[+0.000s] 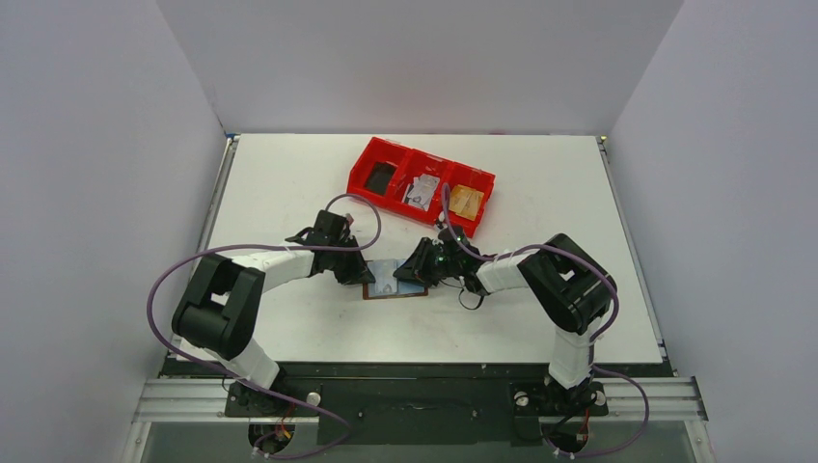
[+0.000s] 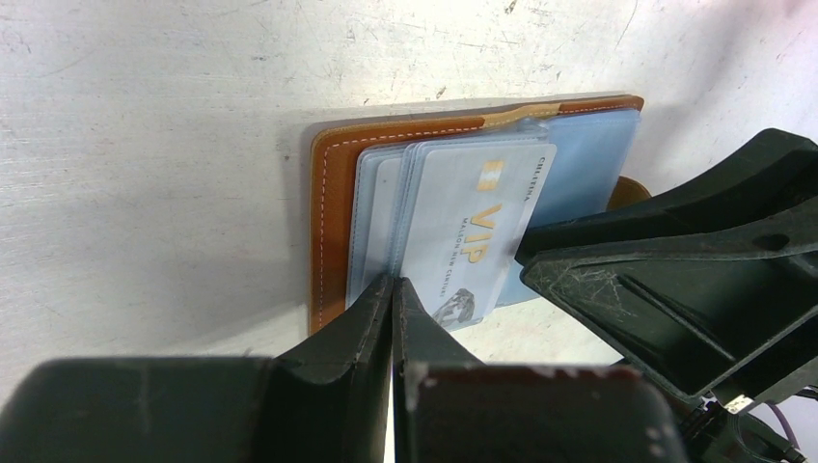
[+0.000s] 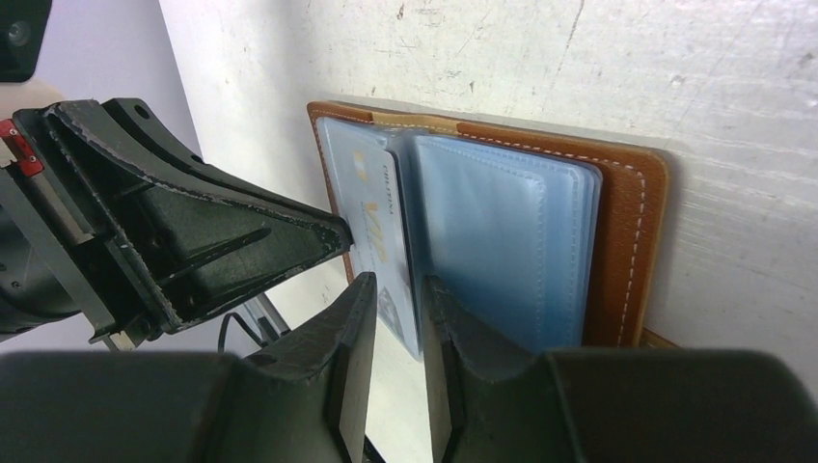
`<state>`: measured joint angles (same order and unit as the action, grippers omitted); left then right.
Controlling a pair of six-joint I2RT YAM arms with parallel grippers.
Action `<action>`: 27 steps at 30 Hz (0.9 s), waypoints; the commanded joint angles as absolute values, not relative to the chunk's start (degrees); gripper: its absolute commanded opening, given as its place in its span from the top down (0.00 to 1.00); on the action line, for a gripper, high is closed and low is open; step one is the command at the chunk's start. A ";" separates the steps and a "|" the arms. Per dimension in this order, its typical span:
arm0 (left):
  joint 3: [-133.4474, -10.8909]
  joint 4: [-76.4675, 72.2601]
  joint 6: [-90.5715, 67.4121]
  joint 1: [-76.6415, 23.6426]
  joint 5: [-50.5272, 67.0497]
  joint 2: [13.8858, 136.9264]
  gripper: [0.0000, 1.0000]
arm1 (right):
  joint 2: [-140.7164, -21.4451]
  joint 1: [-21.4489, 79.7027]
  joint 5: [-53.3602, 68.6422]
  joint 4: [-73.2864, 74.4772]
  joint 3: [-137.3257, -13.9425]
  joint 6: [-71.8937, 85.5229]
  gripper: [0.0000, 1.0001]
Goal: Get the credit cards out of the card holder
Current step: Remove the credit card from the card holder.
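Note:
The brown leather card holder (image 1: 391,283) lies open on the white table, its clear blue sleeves (image 3: 502,231) fanned out. A light blue credit card (image 2: 463,222) marked VIP sticks partly out of a sleeve. My left gripper (image 2: 394,282) is shut, its tips resting on the near edge of the sleeves beside the leather cover (image 2: 333,193). My right gripper (image 3: 397,282) stands slightly open, with the lower corner of the card (image 3: 378,227) and its sleeve between the jaws. The two grippers (image 1: 359,275) (image 1: 410,273) face each other across the holder.
A red three-compartment tray (image 1: 371,154) stands at the back centre. A dark item, a white item and a tan-gold flat card (image 1: 466,201) lie in it. White walls enclose the table on three sides. Purple cables loop off both arms.

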<state>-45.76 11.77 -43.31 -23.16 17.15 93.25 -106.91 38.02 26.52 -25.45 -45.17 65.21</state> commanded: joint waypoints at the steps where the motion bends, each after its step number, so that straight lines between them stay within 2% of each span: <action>1: -45.71 13.53 -42.36 -23.55 13.35 95.47 1.00 | -106.58 38.50 27.34 -30.24 -44.36 65.99 0.81; 8: -45.84 13.34 -42.36 -23.79 13.38 95.84 1.00 | -106.97 38.68 27.38 -30.57 -44.27 66.19 0.85; 27: -46.14 13.35 -42.37 -24.08 13.36 96.31 1.00 | -108.14 39.23 26.46 -28.46 -45.54 64.87 0.87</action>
<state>-46.37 11.68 -43.31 -23.57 17.12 93.82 -107.68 38.70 27.03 -26.94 -44.40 66.15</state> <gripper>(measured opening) 0.003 0.133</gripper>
